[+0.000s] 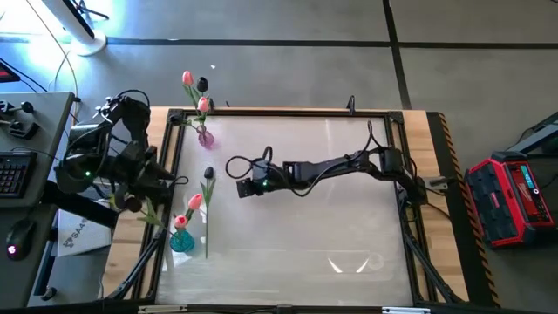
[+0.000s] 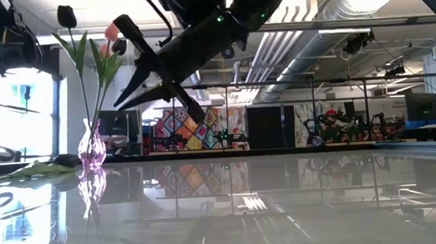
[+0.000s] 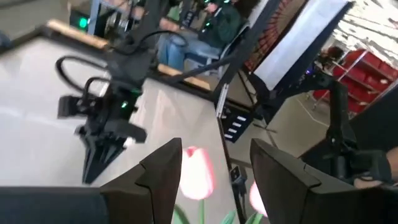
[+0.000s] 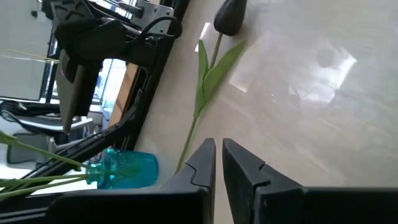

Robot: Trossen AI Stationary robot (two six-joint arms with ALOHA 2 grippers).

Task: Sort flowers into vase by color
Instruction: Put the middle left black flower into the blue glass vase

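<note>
Grey floor around the table, a red case [image 1: 516,194] beside it, ceiling ducts [image 2: 364,4] overhead.

The left gripper [image 3: 214,171] shows its two dark angular fingers [image 3: 158,174] spread apart, with a clear gap between them. In that gap sits a pink artificial tulip head [image 3: 198,171], close beside one finger; whether it touches is unclear. A second pink tulip head [image 3: 258,198] peeks out past the other finger, partly hidden, with slivers of green leaf below both heads. Farther off, the other dark robot arm [image 3: 124,68] reaches over the pale glossy table top [image 3: 37,81], its gripper [image 3: 99,158] pointing down with fingers drawn together, a green light glowing on its wrist. Beyond the table's wooden edge [image 3: 81,38] sits a person in a green top [image 3: 214,25].
</note>
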